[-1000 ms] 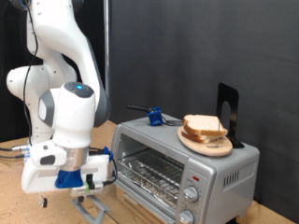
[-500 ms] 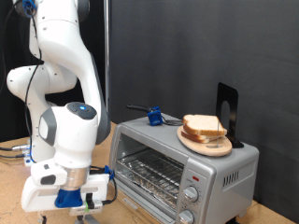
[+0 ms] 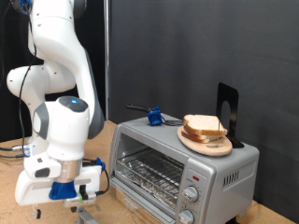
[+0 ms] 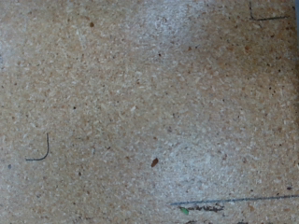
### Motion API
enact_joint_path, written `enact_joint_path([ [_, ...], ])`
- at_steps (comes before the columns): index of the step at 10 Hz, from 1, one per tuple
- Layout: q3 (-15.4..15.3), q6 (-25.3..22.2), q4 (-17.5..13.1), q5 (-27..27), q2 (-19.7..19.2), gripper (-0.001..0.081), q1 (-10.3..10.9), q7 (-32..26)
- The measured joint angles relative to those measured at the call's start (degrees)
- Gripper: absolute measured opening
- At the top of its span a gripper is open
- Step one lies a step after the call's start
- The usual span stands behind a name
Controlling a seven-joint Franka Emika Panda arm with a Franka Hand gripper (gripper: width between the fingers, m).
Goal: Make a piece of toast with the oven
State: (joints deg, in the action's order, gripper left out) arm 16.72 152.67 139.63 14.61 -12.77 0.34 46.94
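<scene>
The arm has shifted slightly toward the exterior view's left and dropped a little since a second ago, bringing the empty gripper down nearer the table [image 3: 17, 149]. It is to the left of the oven front, where the glass door looks to be closed, with the wire rack showing through it.

The bread [image 3: 206, 128] sits on a round wooden plate [image 3: 204, 144] on top of the oven, untouched (I can't tell one slice from the stack at this distance).

The arm is folded over, wrist low, hand pointing down. The wrist view shows only speckled table surface, no fingers, but the gripper is open; nothing shows in it.
</scene>
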Motion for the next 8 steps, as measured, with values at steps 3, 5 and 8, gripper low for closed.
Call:
enact_joint_path([
  [3, -4.3, 1.4, 0.4, -12.4, 1.3, 0.0808, -1.9, -13.7],
  [5, -8.1, -1.2, 2.1, -28.4, 6.8, 0.0808, -3.9, -32.4],
  [8, -8.0, -8.6, 3.9, -48.0, 15.5, 0.0808, -4.2, -48.2],
])
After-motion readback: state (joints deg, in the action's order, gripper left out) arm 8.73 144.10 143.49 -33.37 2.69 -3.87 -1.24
